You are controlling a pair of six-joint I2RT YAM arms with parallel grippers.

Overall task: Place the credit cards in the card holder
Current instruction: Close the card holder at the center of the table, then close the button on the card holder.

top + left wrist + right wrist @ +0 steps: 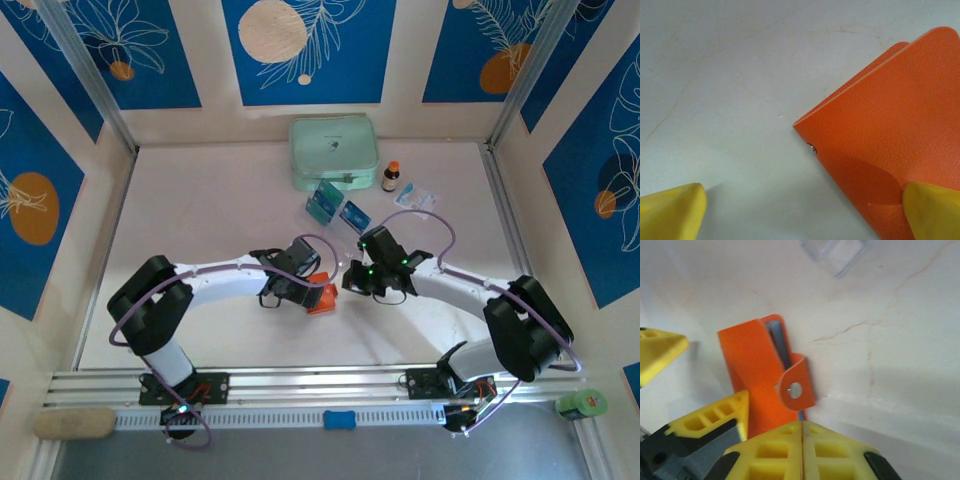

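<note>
The orange card holder (322, 298) lies at mid-table between my two grippers. In the right wrist view the card holder (750, 365) shows its snap tab (797, 386) folded back. A blue credit card (782, 345) stands edge-on inside it, its end reaching my fingertips. My right gripper (802, 440) is shut, with nothing pinched in the seam. My left gripper (805, 220) is open. One of its yellow fingers (932, 210) lies over the card holder (890, 130) and the other is off to the side. More credit cards (325, 201) stand further back.
A mint-green zip case (333, 152) sits at the back, with a small brown bottle (390, 176) and a white-and-blue sachet (415, 197) to its right. The clear rack (835, 252) holding cards stands just beyond the grippers. Aluminium rails (300, 380) border the table.
</note>
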